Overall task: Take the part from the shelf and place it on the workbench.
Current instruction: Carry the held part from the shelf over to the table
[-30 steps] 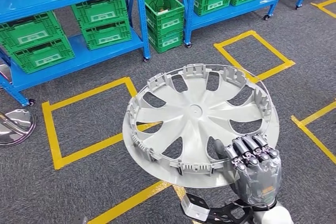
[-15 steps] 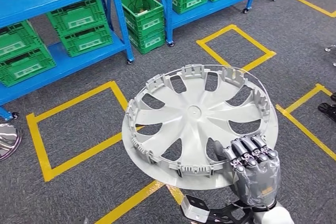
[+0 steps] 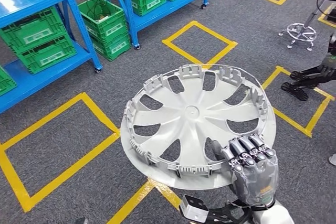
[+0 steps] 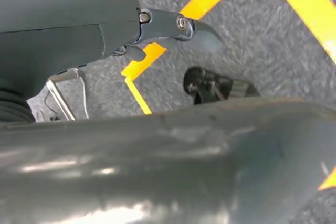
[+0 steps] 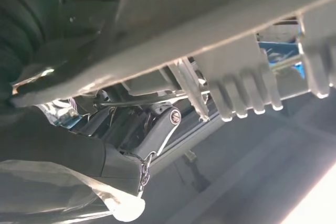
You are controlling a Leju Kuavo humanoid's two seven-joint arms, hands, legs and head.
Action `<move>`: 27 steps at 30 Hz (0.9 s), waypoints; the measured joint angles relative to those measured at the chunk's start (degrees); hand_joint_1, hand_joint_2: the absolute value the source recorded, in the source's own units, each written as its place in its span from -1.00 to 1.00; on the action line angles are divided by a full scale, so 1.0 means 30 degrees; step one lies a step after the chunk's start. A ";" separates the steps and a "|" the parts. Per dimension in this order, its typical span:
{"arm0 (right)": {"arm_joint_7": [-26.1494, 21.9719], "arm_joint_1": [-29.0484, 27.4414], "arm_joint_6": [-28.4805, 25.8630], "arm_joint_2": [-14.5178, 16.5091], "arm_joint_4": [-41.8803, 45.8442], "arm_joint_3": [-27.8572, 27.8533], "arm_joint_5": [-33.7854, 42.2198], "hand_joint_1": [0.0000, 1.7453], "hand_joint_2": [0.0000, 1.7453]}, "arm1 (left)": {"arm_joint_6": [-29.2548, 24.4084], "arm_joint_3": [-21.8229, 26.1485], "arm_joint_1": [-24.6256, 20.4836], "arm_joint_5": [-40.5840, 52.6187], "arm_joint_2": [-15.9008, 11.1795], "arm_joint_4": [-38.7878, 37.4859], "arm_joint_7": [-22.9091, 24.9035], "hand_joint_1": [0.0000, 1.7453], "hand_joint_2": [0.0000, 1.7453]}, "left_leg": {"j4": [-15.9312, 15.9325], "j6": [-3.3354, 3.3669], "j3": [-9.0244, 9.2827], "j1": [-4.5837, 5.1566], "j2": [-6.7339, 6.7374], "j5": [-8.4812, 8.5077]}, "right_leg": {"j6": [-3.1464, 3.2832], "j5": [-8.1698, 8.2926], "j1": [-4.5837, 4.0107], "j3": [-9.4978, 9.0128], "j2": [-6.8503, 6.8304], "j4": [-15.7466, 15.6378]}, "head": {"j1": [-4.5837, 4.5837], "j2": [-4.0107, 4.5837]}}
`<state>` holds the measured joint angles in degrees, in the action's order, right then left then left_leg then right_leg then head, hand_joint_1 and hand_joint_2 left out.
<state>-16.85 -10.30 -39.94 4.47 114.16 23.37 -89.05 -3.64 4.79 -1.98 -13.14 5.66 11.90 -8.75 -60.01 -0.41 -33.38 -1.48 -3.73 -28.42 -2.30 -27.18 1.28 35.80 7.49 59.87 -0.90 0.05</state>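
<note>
Nearest, the right hand (image 3: 252, 174) gripped the near edge of the part (image 3: 197, 123), a grey wheel cover carried flat with its ribbed inner side up; the fingers (image 3: 248, 150) curled over the rim from above, closed on it. In the right wrist view the cover's clipped rim (image 5: 245, 85) ran across just beyond the hand. The left hand (image 4: 79, 30) showed in the left wrist view against the carpet, one finger (image 4: 190, 24) extended, nothing seen in it; whether its fingers were spread or drawn in, I could not tell. Beyond the fingertips of the right hand, past the far rim of the cover, lay grey carpet (image 3: 79, 129) marked with yellow tape squares (image 3: 200, 43). Farther still, away to the left of the fingers, stood blue shelves (image 3: 35, 3) holding green crates (image 3: 38, 38), and a stack of two green crates (image 3: 105, 24) sat on the floor between shelf legs. Far right, a stool base (image 3: 303, 31) stood on the carpet.
</note>
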 joint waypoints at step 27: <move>-0.0767 0.1099 0.0011 0.0435 -0.0876 0.0005 0.0000 1.00 1.00 | 0.0516 0.0033 0.0038 0.0126 -0.0880 -0.0029 0.0204 -1.00 -1.00 | -0.0357 -0.0302 0.0171 0.0095 0.0017 -0.0048 | 0.0697 0.0135 -0.0300 -0.0542 -0.0650 -0.0360 | -0.0155 -0.0002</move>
<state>-19.15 -7.01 -39.91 5.78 111.53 23.39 -89.05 -2.10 4.89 -1.87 -12.76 3.02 11.81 -8.14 -61.08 -1.31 -32.86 -1.20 -3.68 -28.56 -0.21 -26.78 0.38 34.18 5.55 58.79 -1.37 0.04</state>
